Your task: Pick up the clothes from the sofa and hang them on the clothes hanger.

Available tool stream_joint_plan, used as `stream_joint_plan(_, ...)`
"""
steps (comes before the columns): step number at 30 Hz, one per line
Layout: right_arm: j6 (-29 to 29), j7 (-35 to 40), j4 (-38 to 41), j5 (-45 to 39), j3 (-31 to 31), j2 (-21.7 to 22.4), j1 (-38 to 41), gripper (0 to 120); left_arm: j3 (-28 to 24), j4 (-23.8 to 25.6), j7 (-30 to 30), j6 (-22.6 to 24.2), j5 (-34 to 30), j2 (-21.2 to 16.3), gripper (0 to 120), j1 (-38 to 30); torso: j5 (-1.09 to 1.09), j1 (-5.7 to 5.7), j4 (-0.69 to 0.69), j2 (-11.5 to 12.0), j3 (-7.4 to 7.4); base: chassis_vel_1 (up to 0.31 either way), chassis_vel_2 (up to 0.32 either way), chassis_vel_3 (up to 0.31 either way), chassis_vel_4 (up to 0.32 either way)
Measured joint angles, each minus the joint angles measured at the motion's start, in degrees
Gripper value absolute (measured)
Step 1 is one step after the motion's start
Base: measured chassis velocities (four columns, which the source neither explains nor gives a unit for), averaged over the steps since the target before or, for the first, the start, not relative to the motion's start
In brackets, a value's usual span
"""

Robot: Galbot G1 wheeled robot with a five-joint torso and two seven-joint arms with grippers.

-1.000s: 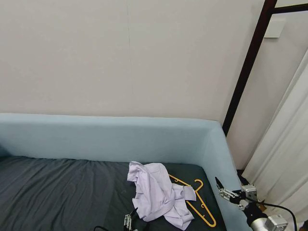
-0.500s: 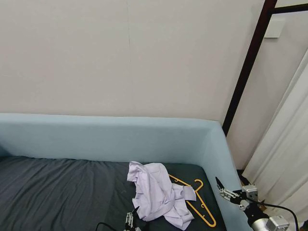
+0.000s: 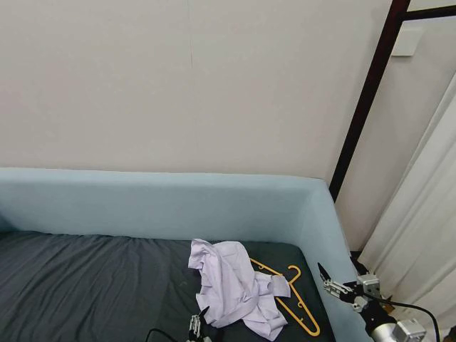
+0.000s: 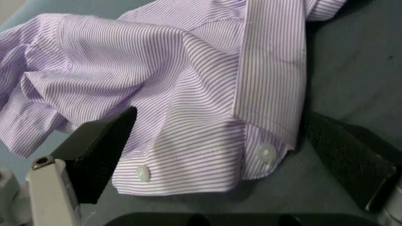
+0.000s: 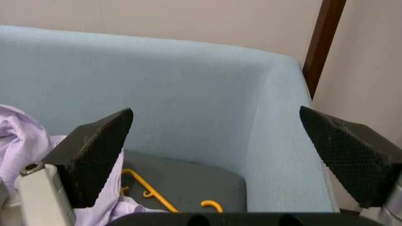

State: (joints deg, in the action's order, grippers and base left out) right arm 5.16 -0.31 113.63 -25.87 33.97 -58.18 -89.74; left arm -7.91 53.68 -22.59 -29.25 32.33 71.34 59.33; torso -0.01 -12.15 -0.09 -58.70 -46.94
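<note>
Task status: nothing is lifted yet, so pickup and hanging both remain to be done. The sofa (image 3: 142, 203) carries two items on its dark seat, near its right armrest: the crumpled striped shirt (image 3: 231, 285) and the orange hanger (image 3: 299, 310), partly under the shirt. The left claw (image 3: 198, 324) hovers at the sofa's front edge, spread around a shirt cuff, not pinching. The right claw (image 3: 326, 279), spread and empty, hangs by the sofa's right armrest.
</note>
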Motion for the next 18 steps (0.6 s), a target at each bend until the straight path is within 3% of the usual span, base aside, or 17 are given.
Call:
stream_joint_plan(2,0.0,0.0,-0.1,0.0,0.0,0.0,0.1,100,0.0,-0.2,-0.2,0.0,0.2,0.1,99,-0.2,0.00,0.00,0.00,0.0,0.00,0.000,0.000,0.000,0.000)
stream_joint_plan(8,0.0,0.0,-0.6,0.1,-0.5,-0.1,0.8,100,0.3,-0.2,-0.3,-0.7,1.0,-0.2,82,-0.3,0.00,0.00,0.00,0.0,0.00,0.000,0.000,0.000,0.000)
stream_joint_plan(9,0.0,-0.1,-0.7,0.2,-0.8,-0.1,1.1,100,0.5,-0.3,-0.5,-1.0,1.5,-0.2,72,-0.3,0.00,0.00,0.00,0.0,0.00,0.000,0.000,0.000,0.000)
stream_joint_plan(11,0.0,-0.1,-0.8,0.3,-0.9,-0.1,1.2,100,0.5,-0.3,-0.6,-1.0,1.6,-0.2,70,-0.3,0.00,0.00,0.01,0.0,0.00,0.000,0.000,0.000,0.000)
stream_joint_plan(14,0.1,-0.2,-1.3,0.4,-1.4,-0.3,1.6,100,1.0,-0.4,-1.2,-1.0,1.9,0.1,54,0.0,0.00,0.00,0.01,0.0,0.00,0.000,0.000,0.000,0.000)
stream_joint_plan(18,0.2,-0.3,-1.7,0.7,-2.1,-0.9,2.1,100,1.5,-0.7,-1.6,-0.9,1.9,0.5,43,0.1,0.01,0.00,0.00,0.0,0.00,0.000,0.000,0.000,0.000)
